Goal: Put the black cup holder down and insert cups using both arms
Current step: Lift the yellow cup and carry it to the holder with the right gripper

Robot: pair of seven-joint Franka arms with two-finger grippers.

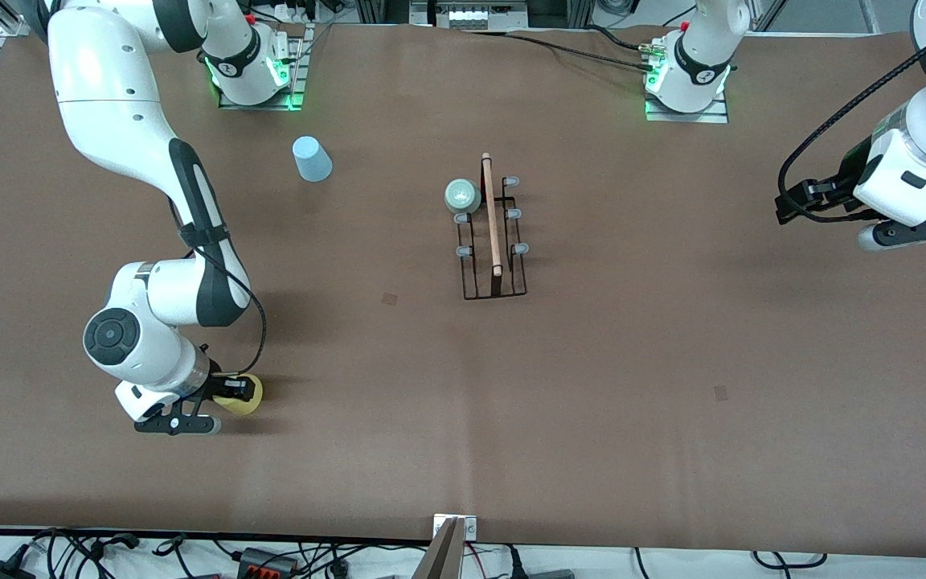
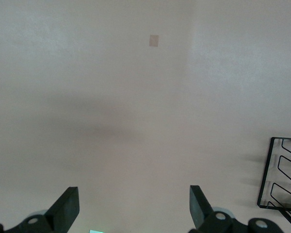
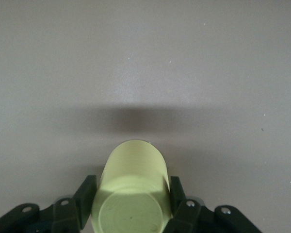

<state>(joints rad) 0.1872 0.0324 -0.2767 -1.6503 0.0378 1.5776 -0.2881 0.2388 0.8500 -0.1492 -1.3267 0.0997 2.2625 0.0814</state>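
The right gripper (image 3: pixel 131 206) pinches the yellow cup (image 1: pixel 243 396) between its fingers (image 3: pixel 85 196), low at the desk (image 1: pixel 632 386) near the front camera. The left gripper (image 2: pixel 133 208) waits with fingers spread. The cup holder (image 1: pixel 493 233) stands mid-desk with the green cup (image 1: pixel 461 195) on a prong; the blue cup (image 1: pixel 312 159) stands near the right arm's base. No writing is readable

You have a brown table (image 1: pixel 592 402) filling most of the front view. Two small darker square marks sit on it: one square mark (image 1: pixel 390 299) near the middle, another square patch (image 1: pixel 721 392) closer to the front edge. Tangled black cables (image 1: pixel 93 551) and plugs run below the table's front edge.
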